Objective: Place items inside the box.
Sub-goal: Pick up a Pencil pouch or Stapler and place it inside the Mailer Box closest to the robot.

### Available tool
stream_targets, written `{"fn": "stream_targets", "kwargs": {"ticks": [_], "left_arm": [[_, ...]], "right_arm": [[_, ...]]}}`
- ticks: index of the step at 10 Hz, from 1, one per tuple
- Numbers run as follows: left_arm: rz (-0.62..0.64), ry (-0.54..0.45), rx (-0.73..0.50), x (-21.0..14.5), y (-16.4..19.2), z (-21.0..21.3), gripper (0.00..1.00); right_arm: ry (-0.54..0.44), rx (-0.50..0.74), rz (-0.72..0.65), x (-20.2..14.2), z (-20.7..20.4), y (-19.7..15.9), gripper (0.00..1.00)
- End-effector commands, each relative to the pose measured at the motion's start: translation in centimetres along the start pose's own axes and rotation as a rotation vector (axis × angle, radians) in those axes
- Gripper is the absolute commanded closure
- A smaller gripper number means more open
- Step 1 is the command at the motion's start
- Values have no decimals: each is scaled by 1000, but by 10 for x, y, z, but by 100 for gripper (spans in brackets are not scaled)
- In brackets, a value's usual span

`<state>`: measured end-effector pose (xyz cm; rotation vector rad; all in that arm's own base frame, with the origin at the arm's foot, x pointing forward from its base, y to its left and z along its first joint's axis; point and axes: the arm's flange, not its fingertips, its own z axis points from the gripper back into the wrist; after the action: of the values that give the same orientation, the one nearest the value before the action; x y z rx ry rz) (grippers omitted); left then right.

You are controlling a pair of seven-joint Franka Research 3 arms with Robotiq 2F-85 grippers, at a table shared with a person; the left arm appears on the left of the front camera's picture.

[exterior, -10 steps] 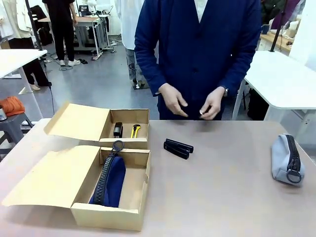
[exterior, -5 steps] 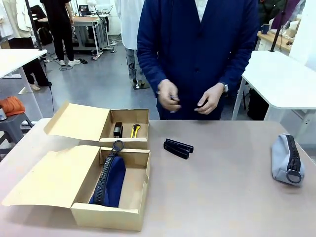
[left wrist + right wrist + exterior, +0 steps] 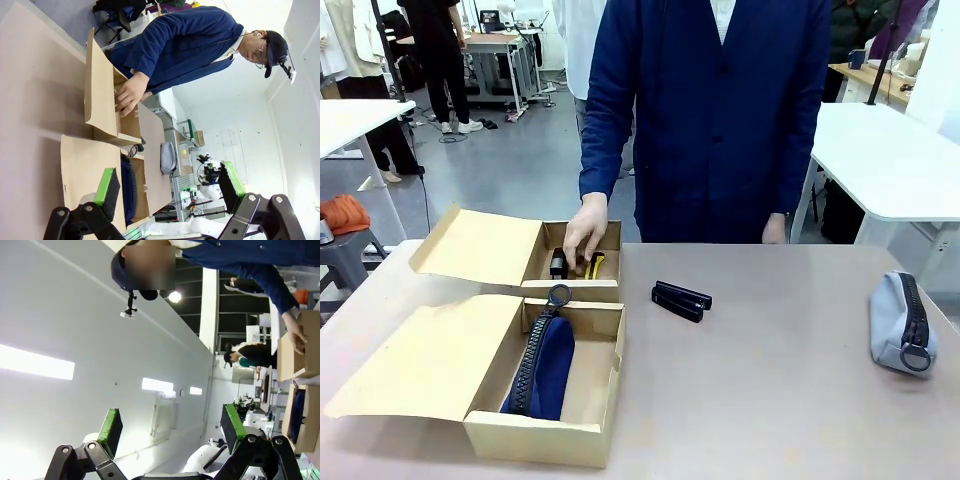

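Brown cardboard box [image 3: 542, 440] sits near-left on the table [image 3: 770, 400], flap lid folded out flat to its left. Navy pouch [image 3: 545, 365] lies inside it, zip up, pull ring at the far end.

Smaller box [image 3: 570, 291] is just behind it, touching or nearly so, lid also open to the left. Inside: a black stapler [image 3: 558, 264] and the yellow utility knife [image 3: 594, 265], side by side. Person's hand [image 3: 585, 232] is down in that smaller box, fingers over the two items; can't tell if it grips either. Their other hand [image 3: 775, 230] hangs at the far table edge.

Second stapler [image 3: 681, 300] lies loose on the table, mid-table, right of both boxes. Grey pouch [image 3: 902, 322] lies far right, well apart from the rest.

Left tool [image 3: 169, 180]: jaws wide apart, nothing between the pads, up off the table and looking along it at the boxes. Right tool [image 3: 170, 425]: jaws spread, nothing in them, aimed mostly at wall and ceiling, boxes at the frame edge.
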<state>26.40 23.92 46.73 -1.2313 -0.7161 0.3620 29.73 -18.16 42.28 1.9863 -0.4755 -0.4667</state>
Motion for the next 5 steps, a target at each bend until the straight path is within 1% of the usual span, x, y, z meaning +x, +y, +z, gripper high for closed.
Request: {"fn": "stream_targets", "kwargs": {"ticks": [1, 5], "left_arm": [[-16, -13, -24, 0, -1, -1, 0], [-16, -13, -24, 0, -1, -1, 0]], "right_arm": [[-4, 25, -15, 1, -2, 6, 0], [-4, 25, -15, 1, -2, 6, 0]]}}
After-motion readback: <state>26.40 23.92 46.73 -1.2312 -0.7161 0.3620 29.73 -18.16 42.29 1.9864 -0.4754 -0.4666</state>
